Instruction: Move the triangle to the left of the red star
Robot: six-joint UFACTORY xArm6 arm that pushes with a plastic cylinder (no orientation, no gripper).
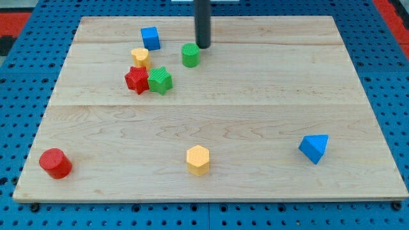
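Note:
The blue triangle (314, 148) lies near the view's bottom right of the wooden board (255, 96). The red star (136, 79) sits at the upper left, touching a green star (160, 80) on its right. My tip (203, 46) is near the view's top centre, just right of a green cylinder (190, 55), far from the triangle.
A yellow block (140, 57) sits just above the red star, and a blue cube (151, 38) above that. A red cylinder (55, 163) is at the bottom left. A yellow hexagon (198, 160) is at the bottom centre.

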